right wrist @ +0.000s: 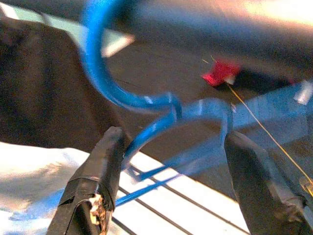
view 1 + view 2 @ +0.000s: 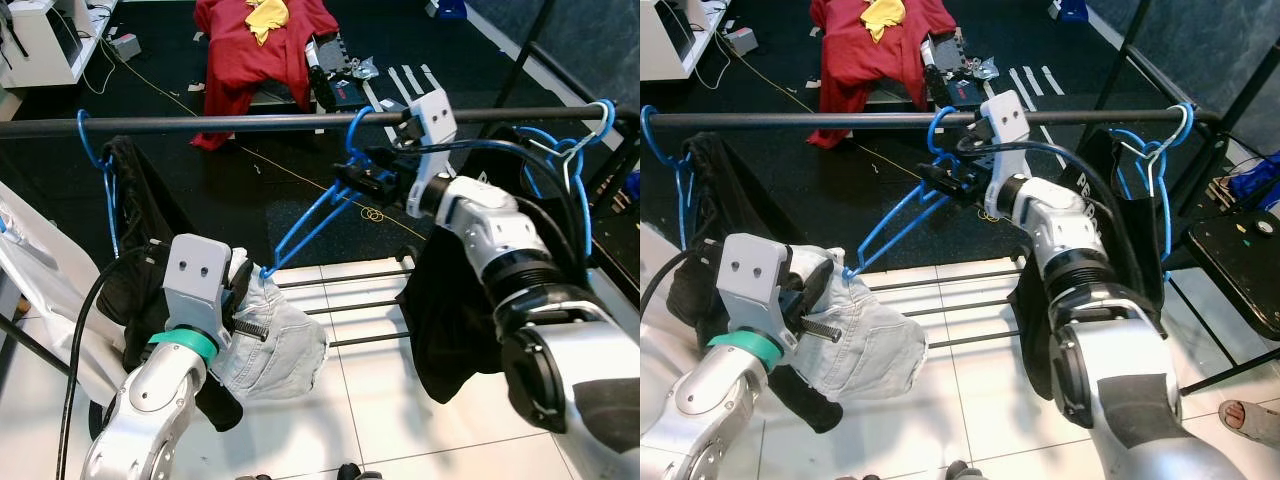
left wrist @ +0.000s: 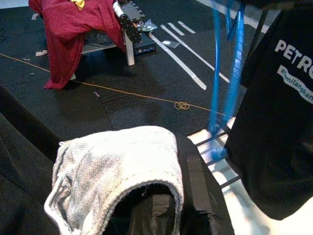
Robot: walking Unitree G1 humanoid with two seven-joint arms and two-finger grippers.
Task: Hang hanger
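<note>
1. A dark clothes rail (image 2: 250, 122) ran across the upper part of the frame, from the left edge almost to the right edge.
2. The blue hanger (image 2: 320, 212) had its hook curled over the rail near the middle, and its body slanted down toward the lower left.
3. The right gripper (image 2: 358, 172) sat just under the rail at centre frame. In the right wrist view its two black fingers (image 1: 95, 181) stood spread, one on each side of the hanger's neck, and I could not tell whether they pressed on it.
4. The left gripper (image 2: 240, 290) was low in the left of the frame, by the hanger's lower tip, with a pale grey garment (image 2: 270, 345) draped over it. The fingers were closed on the cloth.
5. Another blue hanger (image 2: 100, 160) with dark clothing hung at the rail's left end, and a black T-shirt (image 2: 455, 310) on a blue hanger hung toward the right end.
6. The open stretch of rail lay between those two, either side of the hook.
7. Below were white floor tiles (image 2: 380, 420); beyond, a dark floor with a red garment (image 2: 255, 50) at top centre.
</note>
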